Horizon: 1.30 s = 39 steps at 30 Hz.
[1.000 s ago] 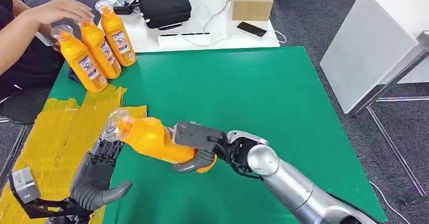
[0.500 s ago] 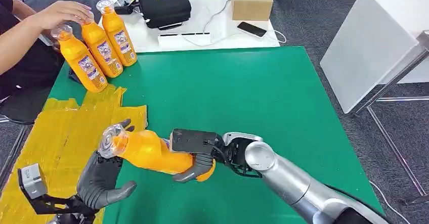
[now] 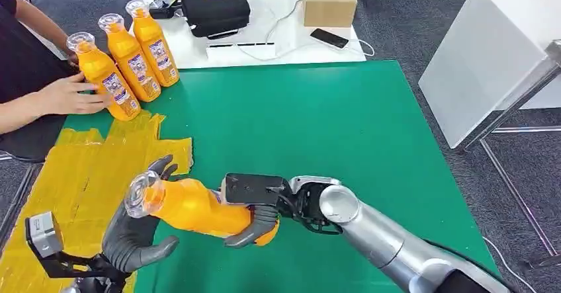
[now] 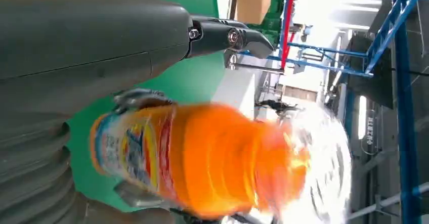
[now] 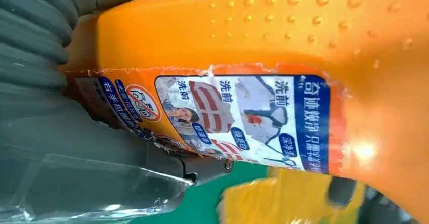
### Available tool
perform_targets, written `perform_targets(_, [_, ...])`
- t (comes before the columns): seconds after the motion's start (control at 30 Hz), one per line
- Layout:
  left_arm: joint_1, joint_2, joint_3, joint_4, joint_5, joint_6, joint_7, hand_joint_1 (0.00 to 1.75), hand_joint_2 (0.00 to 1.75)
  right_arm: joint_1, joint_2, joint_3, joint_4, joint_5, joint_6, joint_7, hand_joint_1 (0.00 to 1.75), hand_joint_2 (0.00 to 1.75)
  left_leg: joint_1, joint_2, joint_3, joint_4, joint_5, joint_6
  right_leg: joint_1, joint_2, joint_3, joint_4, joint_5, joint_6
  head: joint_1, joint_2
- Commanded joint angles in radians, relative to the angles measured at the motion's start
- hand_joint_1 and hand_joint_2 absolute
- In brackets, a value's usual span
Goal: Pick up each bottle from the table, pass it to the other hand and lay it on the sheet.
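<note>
Sheet [image 3: 73, 174] is lying at nine o'clock on the green counter [image 3: 344, 127]. Left hand [image 3: 135, 233], fingers spread and holding nothing, is cupping under the bottle [image 3: 192, 204], which the right hand [image 3: 255, 210] is gripping. Early release risks it rolling away.

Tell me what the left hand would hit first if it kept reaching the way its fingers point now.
Probably the orange bottle that the right hand holds: its neck lies just beyond the left hand, though depth is unclear.
</note>
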Motion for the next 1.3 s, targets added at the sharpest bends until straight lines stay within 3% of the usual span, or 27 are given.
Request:
perform_targets(0.03, [-0.075,0.028,-0.065,0.090,0.021,-0.015,0.011,0.00,1.75,-0.052,0.007,0.101,0.065,-0.077,0.054,-0.036,1.75,1.75,0.000,0.001,0.001,-0.001,0.001,-0.001,0.000,-0.001,0.001,-0.001,0.000,0.000,0.000,0.000])
perform_targets(0.27, [-0.108,0.040,-0.129,0.185,0.194,-0.085,0.029,0.00,1.75,-0.081,0.053,0.150,0.063,-0.172,0.107,-0.070,1.75,1.75,0.000,0.003,0.002,-0.001,0.000,-0.001,0.000,0.001,0.002,-0.001,0.001,-0.001,0.000,0.000])
perform_targets(0.47, [-0.146,0.051,-0.157,0.198,0.178,-0.124,0.011,0.00,1.75,-0.076,0.056,0.178,0.098,-0.262,0.156,-0.106,1.75,1.75,0.000,0.002,0.002,-0.001,0.001,-0.001,0.001,0.000,0.002,-0.001,0.000,-0.001,0.000,0.000])
perform_targets(0.63, [-0.189,0.099,-0.207,0.212,0.134,-0.233,-0.027,0.00,1.75,-0.084,0.048,0.206,0.129,-0.282,0.182,-0.123,1.75,1.75,0.000,0.001,0.001,-0.001,0.001,-0.001,0.000,-0.001,0.001,-0.001,0.000,0.000,0.000,0.000])
perform_targets(0.97, [-0.260,0.122,-0.255,0.154,-0.286,-0.226,-0.160,0.00,1.75,-0.119,0.075,0.254,0.185,-0.312,0.184,-0.138,1.75,1.75,0.000,0.001,0.000,0.000,0.000,-0.001,0.000,0.000,0.000,0.000,0.000,0.000,0.000,0.000])
perform_targets(1.3, [-0.280,0.133,-0.275,0.150,-0.378,-0.218,-0.180,0.00,1.75,-0.126,0.072,0.265,0.185,-0.314,0.182,-0.143,1.75,1.75,0.001,0.001,0.000,0.000,0.000,-0.001,0.001,0.000,0.001,0.000,0.000,0.000,0.001,0.000])
